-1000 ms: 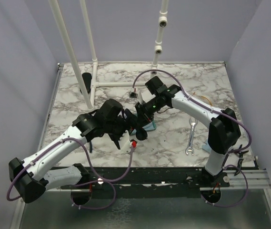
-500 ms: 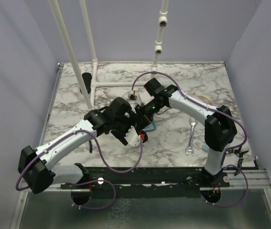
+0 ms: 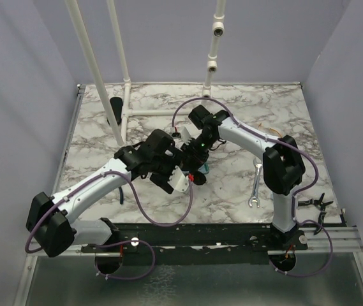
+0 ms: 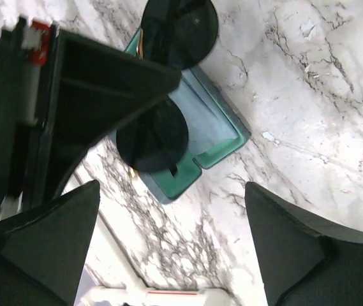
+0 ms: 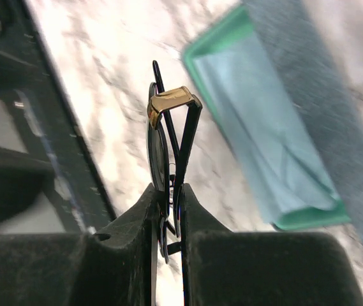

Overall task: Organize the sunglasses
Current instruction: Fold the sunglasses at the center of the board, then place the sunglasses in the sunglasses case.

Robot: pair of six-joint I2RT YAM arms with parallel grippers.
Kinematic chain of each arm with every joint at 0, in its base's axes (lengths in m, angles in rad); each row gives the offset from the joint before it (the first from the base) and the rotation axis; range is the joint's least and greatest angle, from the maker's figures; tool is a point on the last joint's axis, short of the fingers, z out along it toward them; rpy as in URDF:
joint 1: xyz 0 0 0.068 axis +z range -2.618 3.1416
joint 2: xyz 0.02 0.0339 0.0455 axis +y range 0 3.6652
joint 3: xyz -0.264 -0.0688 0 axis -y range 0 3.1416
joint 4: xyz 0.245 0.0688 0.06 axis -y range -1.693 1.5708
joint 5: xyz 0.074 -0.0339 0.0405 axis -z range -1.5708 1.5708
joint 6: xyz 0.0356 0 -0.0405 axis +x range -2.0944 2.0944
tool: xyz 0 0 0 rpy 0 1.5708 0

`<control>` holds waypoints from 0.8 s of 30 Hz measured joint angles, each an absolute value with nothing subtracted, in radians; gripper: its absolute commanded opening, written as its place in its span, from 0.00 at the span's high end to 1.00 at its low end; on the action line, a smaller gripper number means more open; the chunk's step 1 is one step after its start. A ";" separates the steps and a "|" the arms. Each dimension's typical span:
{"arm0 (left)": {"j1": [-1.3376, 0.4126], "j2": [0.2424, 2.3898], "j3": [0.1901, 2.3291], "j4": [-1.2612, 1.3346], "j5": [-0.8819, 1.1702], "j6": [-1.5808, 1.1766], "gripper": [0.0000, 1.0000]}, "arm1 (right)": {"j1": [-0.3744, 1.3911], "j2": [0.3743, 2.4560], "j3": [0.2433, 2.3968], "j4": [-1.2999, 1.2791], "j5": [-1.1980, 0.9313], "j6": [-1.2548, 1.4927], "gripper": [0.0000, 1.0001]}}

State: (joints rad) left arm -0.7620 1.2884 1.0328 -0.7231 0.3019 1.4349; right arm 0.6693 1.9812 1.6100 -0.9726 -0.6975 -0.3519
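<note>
Right now the marble table (image 3: 232, 197) takes up most of the top view, w/ a white pipe frame (image 3: 95, 70) standing at its back-left. Both arms reach to the centre: L arm (image 3: 98, 188) from the near-left, R arm (image 3: 251, 137) arcing in from the near-right, heads close together. L claw (image 4: 171, 191) is spread wide, fingers well apart w/ nothing btwn them, hovering over the case (image 4: 213, 137). R claw (image 5: 170, 201) is pressed nearly together, pinching the glasses (image 5: 171, 127), which stand edge-on out of it. Case lies flat and open at table centre, teal lining up, blue-grey outside. A wrench (image 3: 256, 185) lies on the table to the right, near the R arm, apart from the case. Glasses: thin dark wire frame, folded, round dark lenses, a gold bit at the end away from the claw. From the L wrist both lenses overlap the case's edge; can't tell if they touch it.
</note>
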 measured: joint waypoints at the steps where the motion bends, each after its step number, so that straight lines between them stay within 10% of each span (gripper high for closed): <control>1: -0.753 1.267 1.024 -0.719 0.316 1.412 0.04 | 0.670 1.984 1.616 -0.981 -0.653 -0.367 0.86; 24: -0.561 0.635 0.879 -0.550 0.489 0.816 0.01 | 0.877 2.189 1.951 -1.205 -0.157 -0.805 0.88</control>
